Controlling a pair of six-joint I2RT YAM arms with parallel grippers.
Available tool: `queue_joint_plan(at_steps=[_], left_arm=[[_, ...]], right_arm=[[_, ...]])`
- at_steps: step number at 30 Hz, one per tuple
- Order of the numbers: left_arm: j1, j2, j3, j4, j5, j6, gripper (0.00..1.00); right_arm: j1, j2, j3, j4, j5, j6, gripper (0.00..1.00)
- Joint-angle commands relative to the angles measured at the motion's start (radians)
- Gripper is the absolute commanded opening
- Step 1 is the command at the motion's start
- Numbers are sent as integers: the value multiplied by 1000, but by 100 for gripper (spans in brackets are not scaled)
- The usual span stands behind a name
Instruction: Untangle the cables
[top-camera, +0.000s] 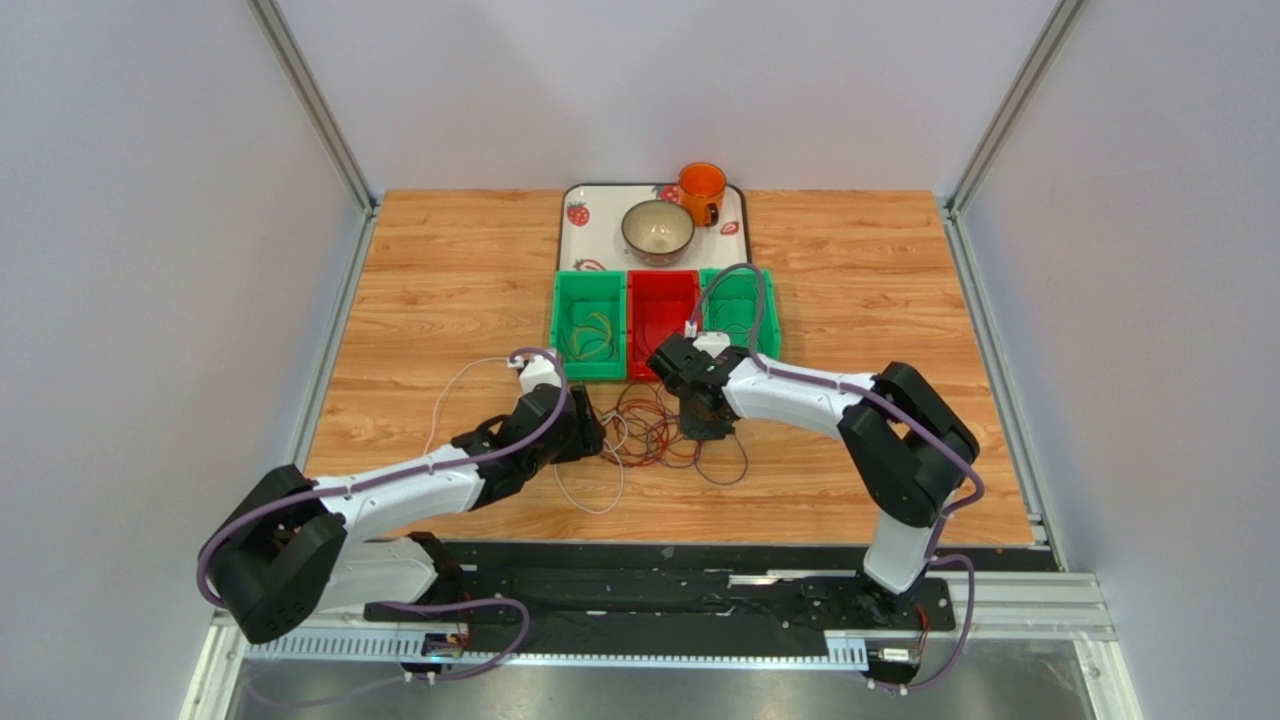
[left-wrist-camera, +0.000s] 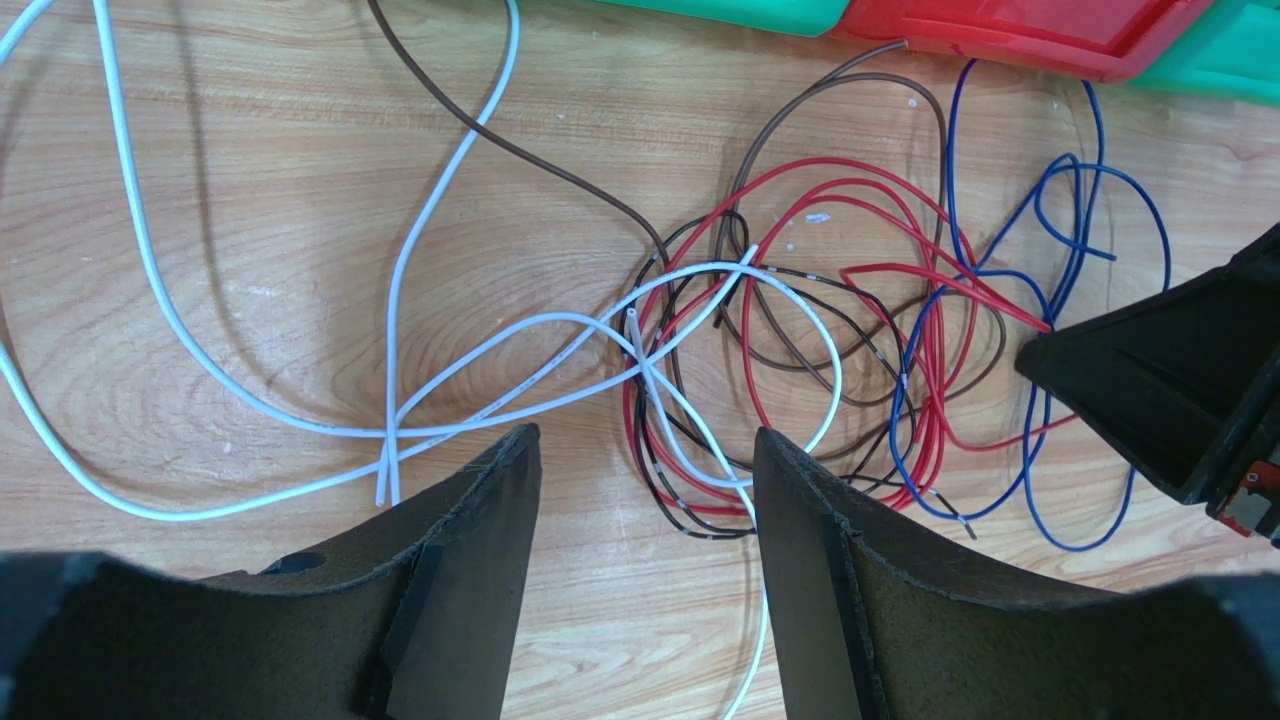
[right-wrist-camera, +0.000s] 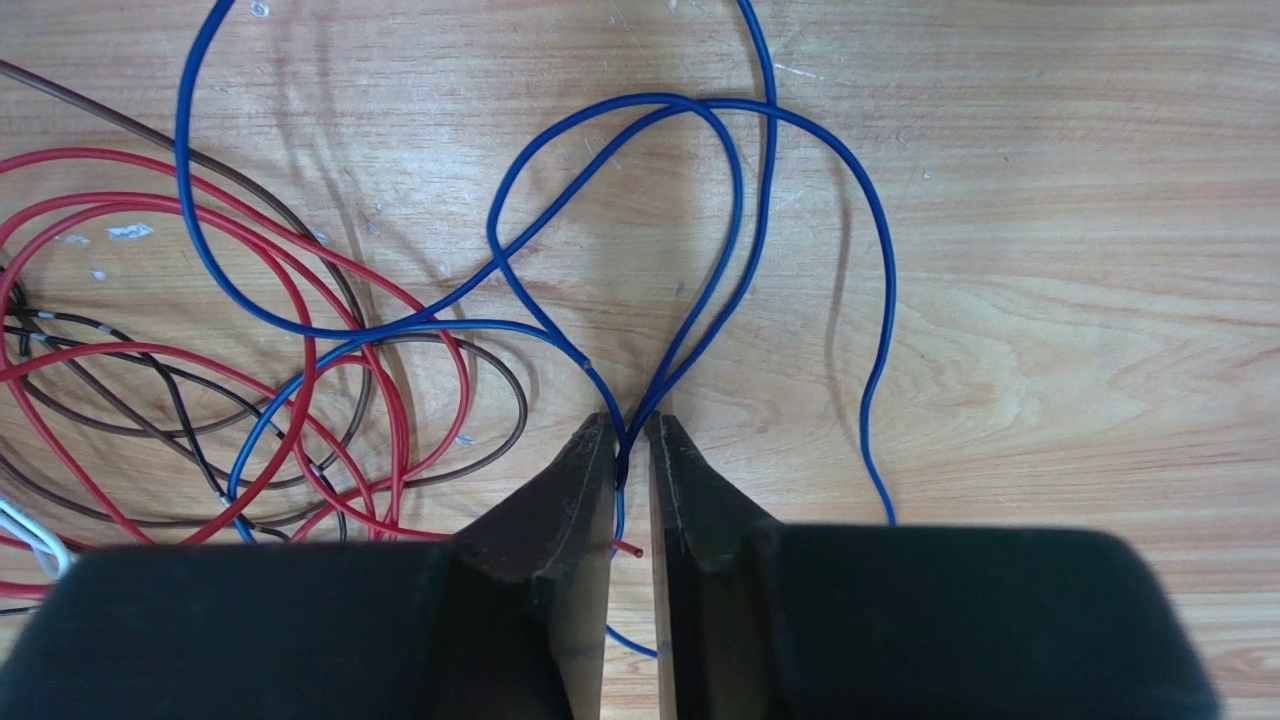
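On the pale wooden table (top-camera: 842, 300), the loose tangle of thin red, brown, white and blue cables (top-camera: 649, 423) lies just before the green and red plastic bins (top-camera: 561, 327), between our 2 arms so each can work 1 side. Our black left gripper (left-wrist-camera: 643, 443) hangs low, fingers spread astride the thin white wire (left-wrist-camera: 394, 330) where it crosses the red loops (left-wrist-camera: 842, 173), likely to steady that side. Our black right gripper (right-wrist-camera: 631, 425) pinches the thin blue wire (right-wrist-camera: 739, 188) between fingers pressed nearly together at the tangle's outer edge, where we judge 1 strand pulls free most easily.
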Motion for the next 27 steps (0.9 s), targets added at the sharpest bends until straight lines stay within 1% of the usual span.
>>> queue_joint_plan(at_steps=[1,2,3,5,6,7,12,15,27], left_arm=[[-2,-20,-2,41,8,17,63],[-2,-20,0,41,7,17,63],[-2,-20,0,40,7,19,63],[-2,-21,-2,38,7,20,63],[-2,-21,-2,38,7,20,63],[-2,-21,-2,40,8,19,63],[-2,-20,0,40,8,20,63],[-2,-20,-2,40,8,20,63],[-2,-14,1,40,11,22,63]], right_arm=[[3,39,26,-45,53,-14,15],[2,48,28,-45,53,-16,14],[3,50,28,-41,52,-17,9],[3,50,32,-38,49,-20,5],[3,50,34,-39,47,-22,1],[2,50,38,-39,47,-25,0],[2,25,37,-61,64,-26,0],[3,-33,31,-78,70,-28,0],[3,-372,86,-213,72,-56,0]])
